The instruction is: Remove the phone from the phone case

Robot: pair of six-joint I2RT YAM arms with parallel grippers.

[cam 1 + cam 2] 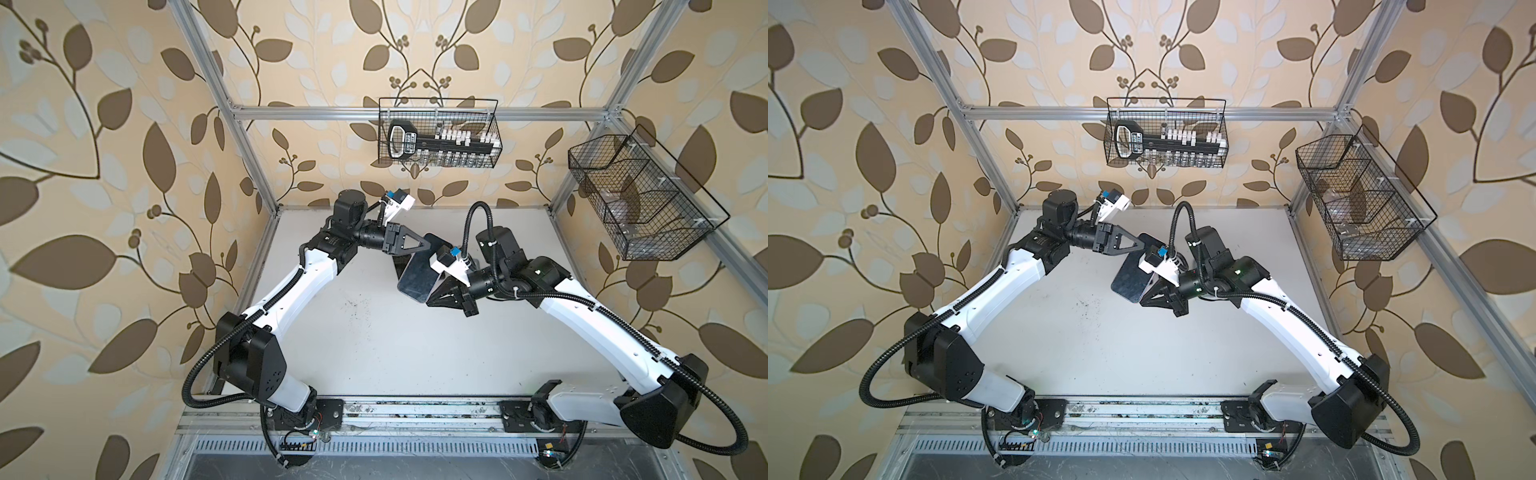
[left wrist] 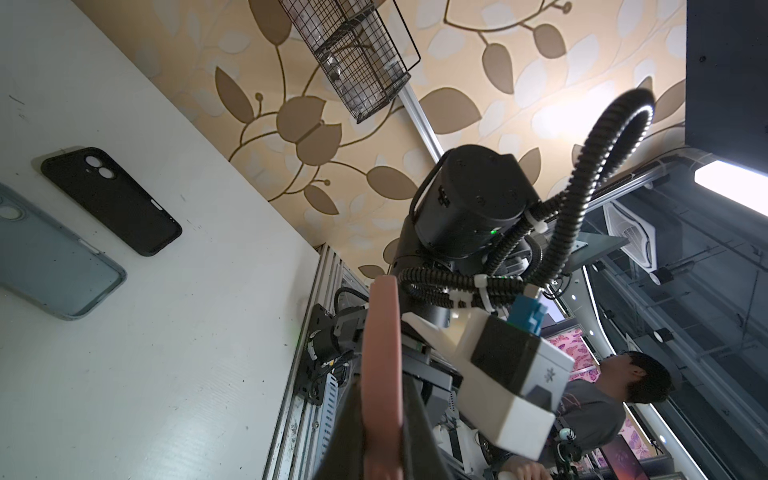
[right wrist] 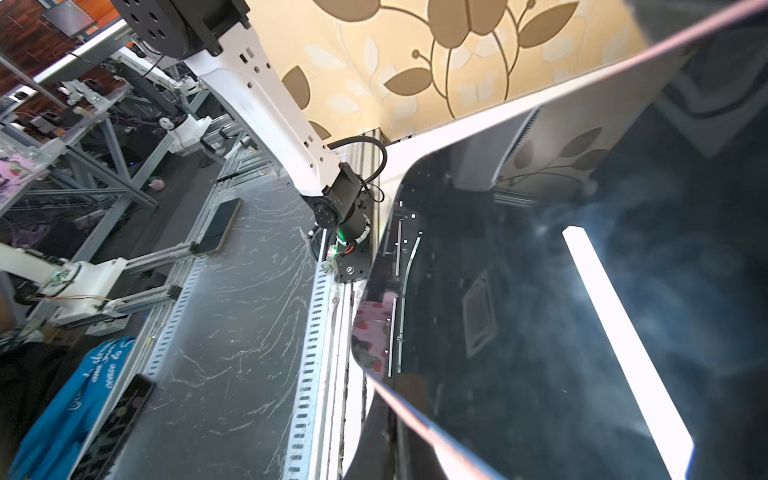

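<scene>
Phone (image 1: pixel 415 277), pink-edged and dark screen up, is held tilted above the counter (image 1: pixel 374 332). Left tool (image 1: pixel 432 246) is clamped on its far end, right tool (image 1: pixel 430 300) on its near corner. Can't tell if the pink edge is a case. Black case (image 2: pixel 110 199) and blue-grey case (image 2: pixel 50 257) lie on the counter, the blue-grey one cut off. Basket item label (image 1: pixel 401 139) is too blurred to read.

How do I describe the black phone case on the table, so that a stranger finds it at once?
On the white table, in the left wrist view, two empty cases lie flat, close but apart. The black case is the one nearer the leaf-patterned wall. It is opaque matte black with two round camera holes; its neighbour, the blue-grey case, looks translucent.
</scene>
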